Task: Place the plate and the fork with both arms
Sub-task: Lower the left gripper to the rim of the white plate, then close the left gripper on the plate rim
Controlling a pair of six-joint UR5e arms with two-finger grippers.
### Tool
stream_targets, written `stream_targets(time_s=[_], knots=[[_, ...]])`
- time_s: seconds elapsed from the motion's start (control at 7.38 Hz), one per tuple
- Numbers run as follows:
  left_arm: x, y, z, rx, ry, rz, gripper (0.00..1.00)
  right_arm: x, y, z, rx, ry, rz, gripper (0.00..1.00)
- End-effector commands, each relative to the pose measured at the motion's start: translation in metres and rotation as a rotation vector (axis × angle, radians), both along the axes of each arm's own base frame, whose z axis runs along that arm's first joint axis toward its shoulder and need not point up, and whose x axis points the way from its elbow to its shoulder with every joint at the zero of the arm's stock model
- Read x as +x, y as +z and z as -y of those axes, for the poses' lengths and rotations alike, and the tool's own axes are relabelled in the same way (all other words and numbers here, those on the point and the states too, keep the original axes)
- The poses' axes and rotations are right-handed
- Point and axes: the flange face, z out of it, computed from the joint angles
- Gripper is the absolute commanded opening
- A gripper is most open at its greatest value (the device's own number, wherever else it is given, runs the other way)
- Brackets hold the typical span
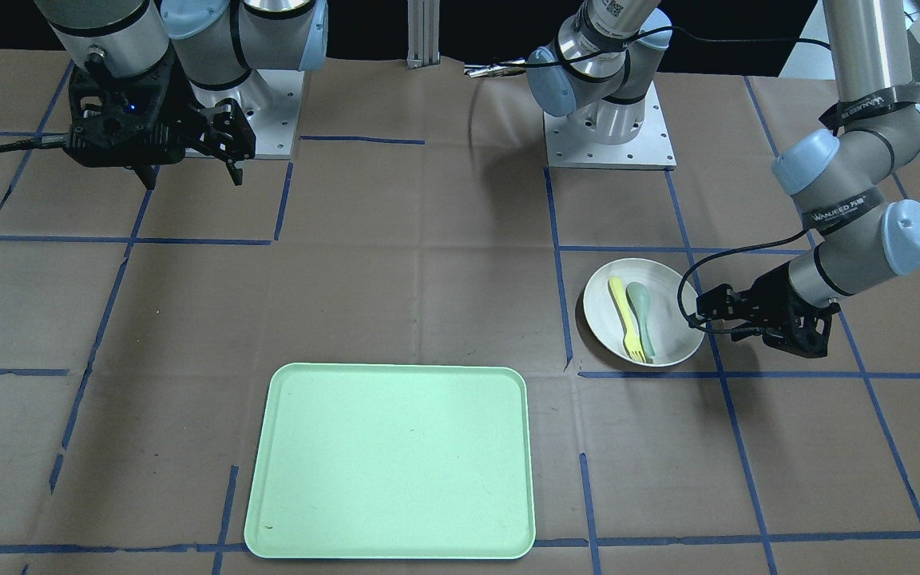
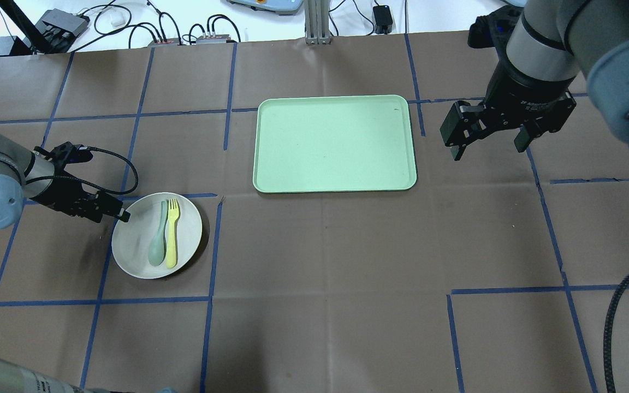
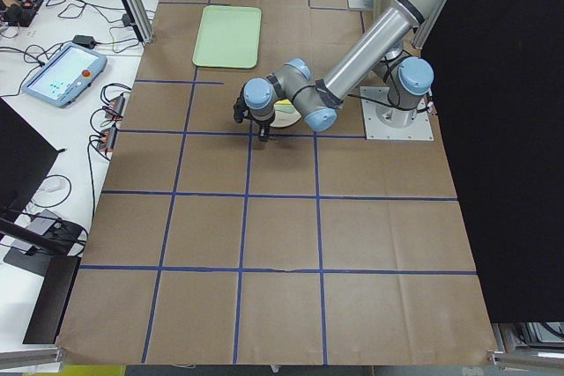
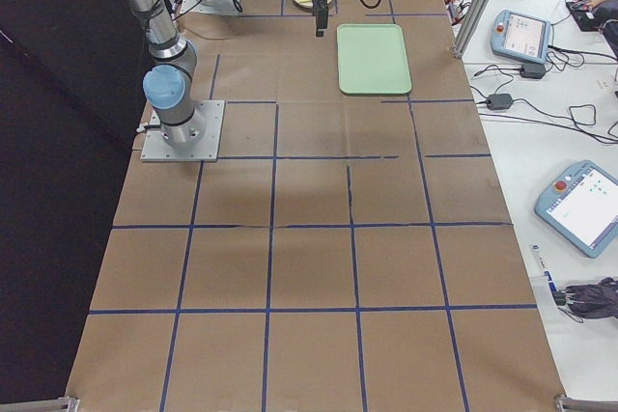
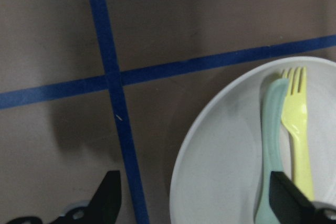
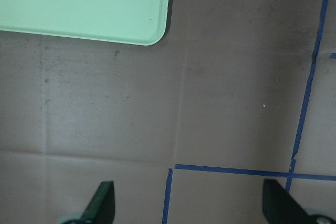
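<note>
The off-white plate sits on the table at my left, and also shows in the front view. The pale-yellow fork lies in it beside a grey-green spoon. My left gripper is open and low at the plate's left rim. In the left wrist view its fingers stand on either side of the rim of the plate, with the fork inside. My right gripper is open and empty, held above the table to the right of the tray.
The mint-green tray lies at the table's far middle and holds nothing; its corner shows in the right wrist view. Blue tape lines cross the brown paper cover. Cables and devices lie beyond the far edge.
</note>
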Motion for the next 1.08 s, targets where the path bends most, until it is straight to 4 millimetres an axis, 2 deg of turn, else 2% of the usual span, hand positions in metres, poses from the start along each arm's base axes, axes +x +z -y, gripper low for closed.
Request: stream_targets(time_s=[0.0,0.41,0.95], knots=[[-0.0015,-0.0061,-0.0044,0.02,-0.009,-0.011,0.74,-0.0009,-0.0001,0.0,0.002,0.021,-0.002,1.0],[-0.0046,-0.0089,-0.0089,0.051,-0.006,-0.033,0.56,-0.0009,-0.0001,0.0,0.002,0.023,-0.002,1.0],[-0.0075,-0.0085,-0.0116,0.071,-0.007,-0.047,0.12,-0.0009,-0.0001,0.0,0.002,0.023,-0.002,1.0]])
